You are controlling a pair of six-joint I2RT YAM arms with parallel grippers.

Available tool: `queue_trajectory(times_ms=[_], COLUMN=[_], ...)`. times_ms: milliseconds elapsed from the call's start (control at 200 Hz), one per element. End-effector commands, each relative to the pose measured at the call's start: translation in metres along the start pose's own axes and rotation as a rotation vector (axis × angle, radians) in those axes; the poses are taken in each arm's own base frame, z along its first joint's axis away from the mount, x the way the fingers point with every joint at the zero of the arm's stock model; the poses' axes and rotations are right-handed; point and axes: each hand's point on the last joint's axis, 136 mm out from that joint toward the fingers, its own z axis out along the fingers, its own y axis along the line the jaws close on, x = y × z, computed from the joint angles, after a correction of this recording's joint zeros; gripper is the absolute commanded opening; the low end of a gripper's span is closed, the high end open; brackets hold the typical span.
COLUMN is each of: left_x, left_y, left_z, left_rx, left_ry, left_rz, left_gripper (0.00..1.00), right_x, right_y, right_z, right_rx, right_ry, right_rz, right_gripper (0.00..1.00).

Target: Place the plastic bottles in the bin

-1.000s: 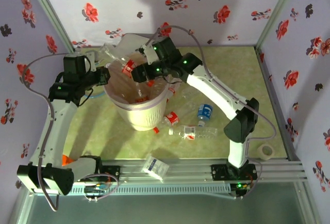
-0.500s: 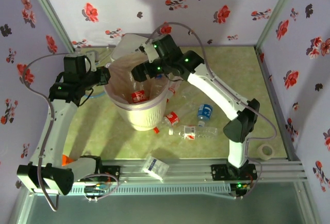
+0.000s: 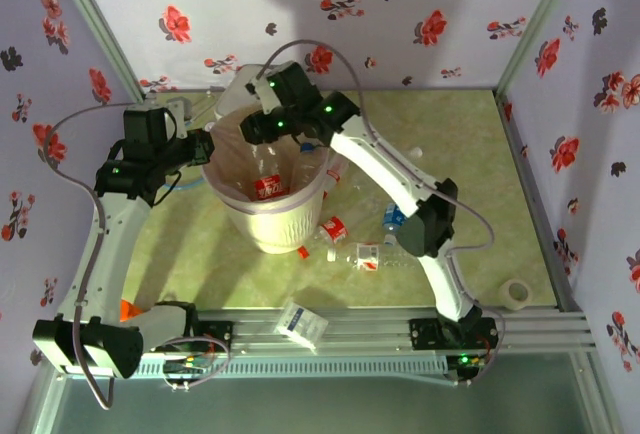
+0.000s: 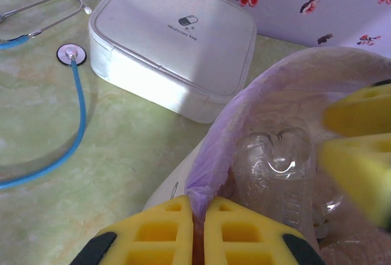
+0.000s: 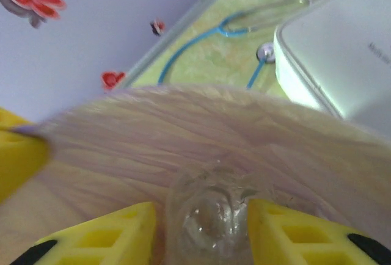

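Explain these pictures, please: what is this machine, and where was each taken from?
Two robot arms bolted to a table. One picture looks down from above; the other two come from wrist cameras, so the yellow pads belong to the arms themselves. The left gripper is shut, pinching the bin's pink bag. The right gripper is over the bin, a clear bottle between its fingers; whether it grips is unclear. More bottles, a carton and a tape roll lie on the table; a white case and stethoscope sit beyond the bin.
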Motion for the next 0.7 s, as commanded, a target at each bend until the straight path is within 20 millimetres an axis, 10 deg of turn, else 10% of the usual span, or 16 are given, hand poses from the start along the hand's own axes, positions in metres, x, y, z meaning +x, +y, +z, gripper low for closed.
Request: queue_trajectory(times_ms=[0, 270, 695], left_x=[0.018, 0.019, 0.019], left_y=[-0.005, -0.003, -0.003], left_z=[0.007, 0.013, 0.008], left_rx=[0.032, 0.033, 0.028], left_ry=[0.058, 0.061, 0.057], left_rz=[-0.035, -0.038, -0.037], left_gripper=[0.03, 0.03, 0.03], right_x=[0.006, 0.069, 0.023], right_y=[0.005, 0.011, 0.027], right_z=[0.006, 0.022, -0.062], right_rx=[-0.012, -0.025, 0.015], right_ry=[0.021, 0.113, -0.029], right_rz=[0.024, 0.062, -0.019], right_gripper=[0.39, 0.36, 0.45])
